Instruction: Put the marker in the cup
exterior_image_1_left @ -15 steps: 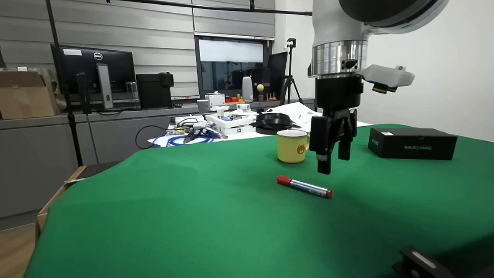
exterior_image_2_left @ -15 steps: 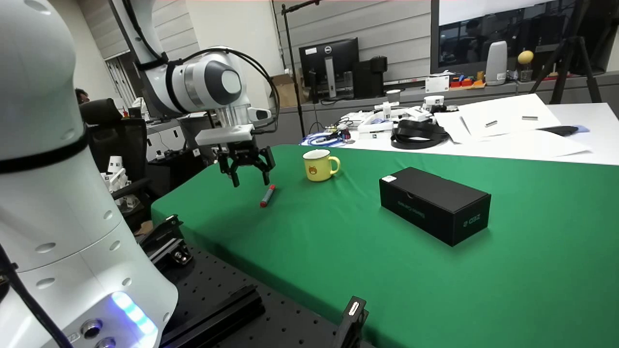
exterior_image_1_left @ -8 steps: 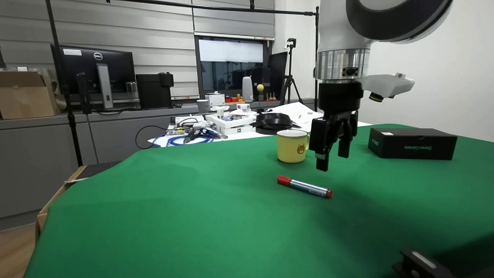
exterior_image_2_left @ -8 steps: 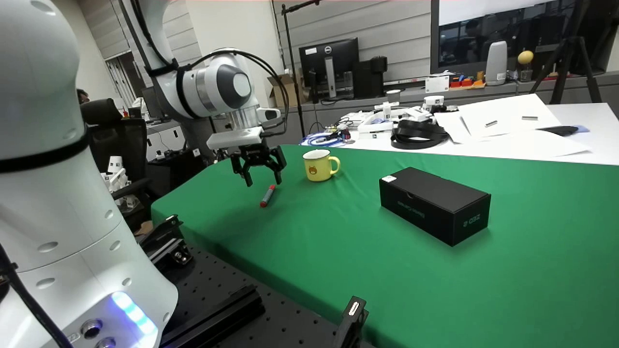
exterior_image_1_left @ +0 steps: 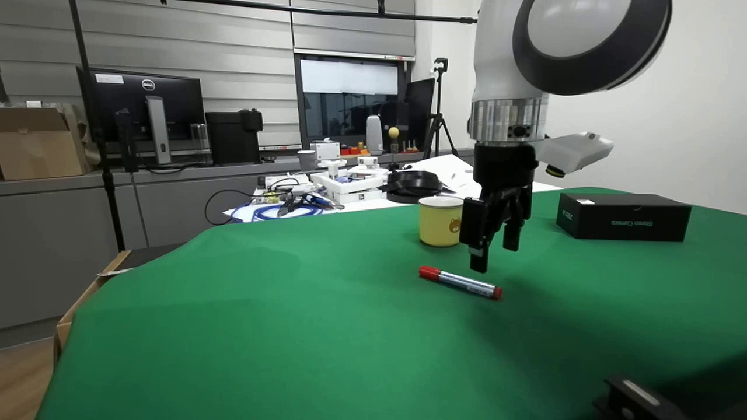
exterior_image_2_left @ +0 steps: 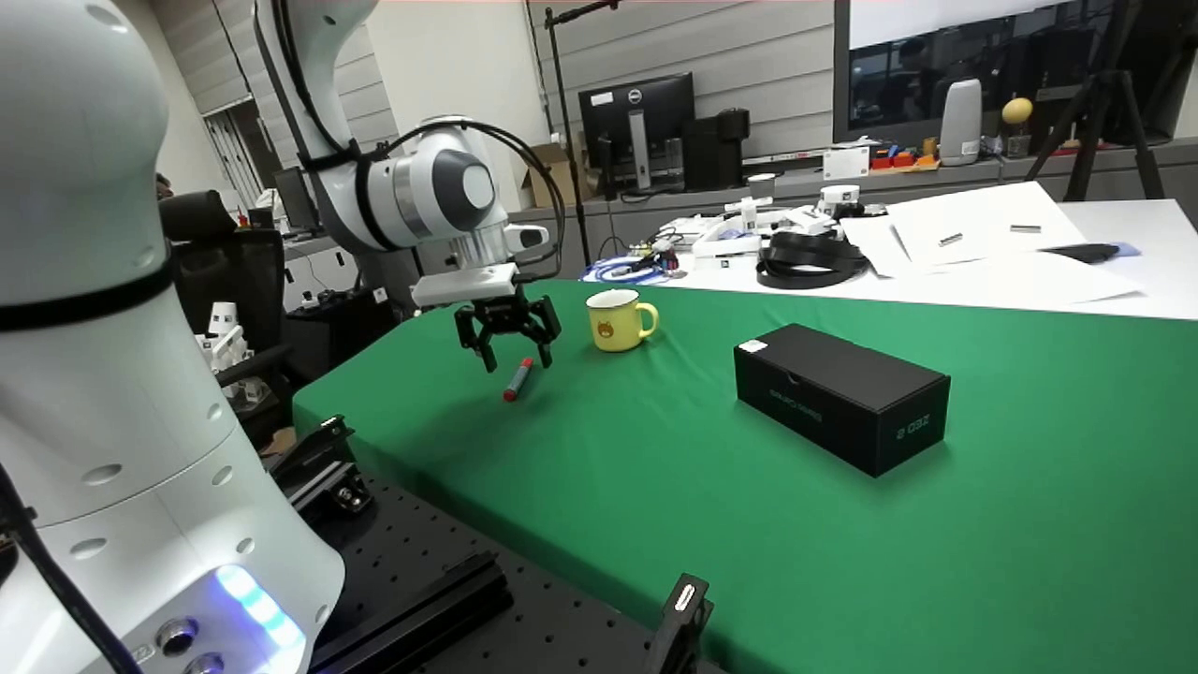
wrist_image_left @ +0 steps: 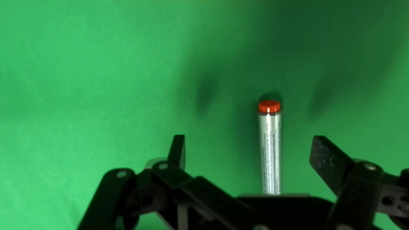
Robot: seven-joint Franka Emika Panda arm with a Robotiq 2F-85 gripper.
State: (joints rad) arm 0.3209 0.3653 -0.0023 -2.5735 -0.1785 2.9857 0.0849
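The marker point(exterior_image_1_left: 461, 282) lies on the green cloth, with a silvery body and red ends. It also shows in an exterior view point(exterior_image_2_left: 518, 380). In the wrist view the marker point(wrist_image_left: 271, 150) lies between the spread fingers, nearer the right one; its lower end is hidden behind the gripper body. The yellow cup point(exterior_image_2_left: 613, 323) stands upright with its handle at the side; in an exterior view the gripper hides the handle of the cup point(exterior_image_1_left: 437, 224). My gripper point(exterior_image_1_left: 495, 255) is open and empty, pointing down just above the marker. It also shows in the wrist view point(wrist_image_left: 249, 138).
A black box point(exterior_image_2_left: 842, 398) lies on the green cloth point(exterior_image_2_left: 599, 468), beyond the cup from the gripper. A white table point(exterior_image_2_left: 1156, 248) with cables, white parts and papers stands behind the cloth. Black clamps point(exterior_image_2_left: 683, 618) sit at the near edge.
The open gripper has come lower and shifted sideways, to the left in one exterior picture and to the right in the other, now over the marker. The marker and cup have not moved.
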